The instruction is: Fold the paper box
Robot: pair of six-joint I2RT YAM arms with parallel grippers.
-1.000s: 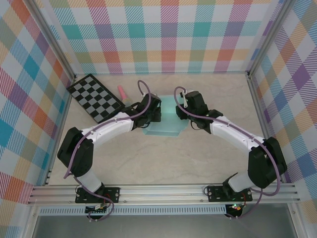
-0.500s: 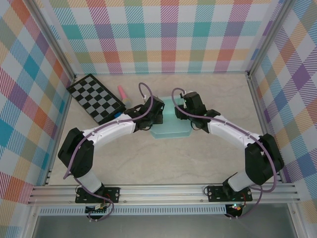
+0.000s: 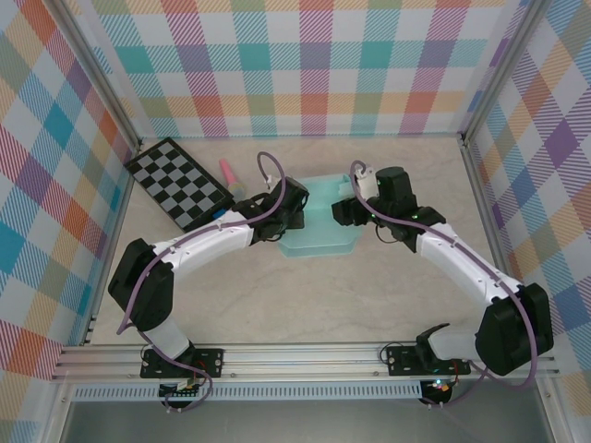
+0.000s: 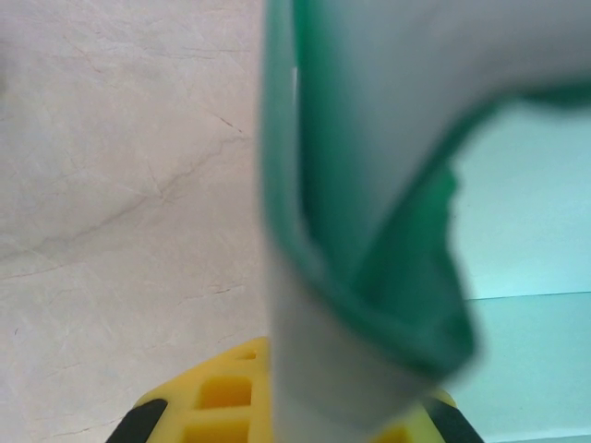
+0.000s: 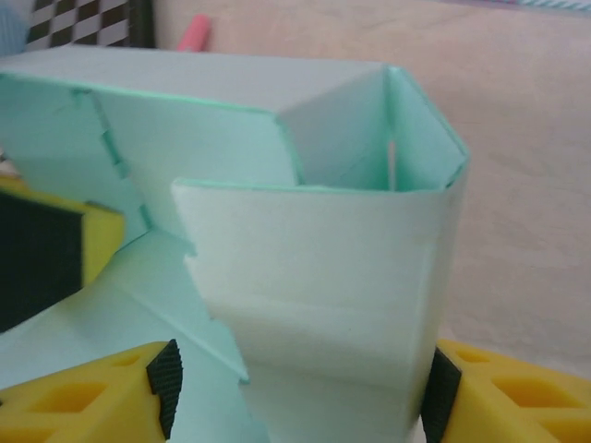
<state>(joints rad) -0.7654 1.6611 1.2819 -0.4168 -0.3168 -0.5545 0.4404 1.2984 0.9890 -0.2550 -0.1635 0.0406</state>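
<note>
Paper box [image 3: 319, 242] sits half-formed in the middle of the desk [image 3: 277, 295], left end effector [image 3: 295, 216] pinching a flap, right end effector [image 3: 342, 214] spread astride a raised wall, so that loose wall may spring flat, or a left tug could crease the card

We see the paper box [image 4: 369, 185] blurred close to the left wrist lens, its card covering the jaws' tips and running off the top edge.
</note>
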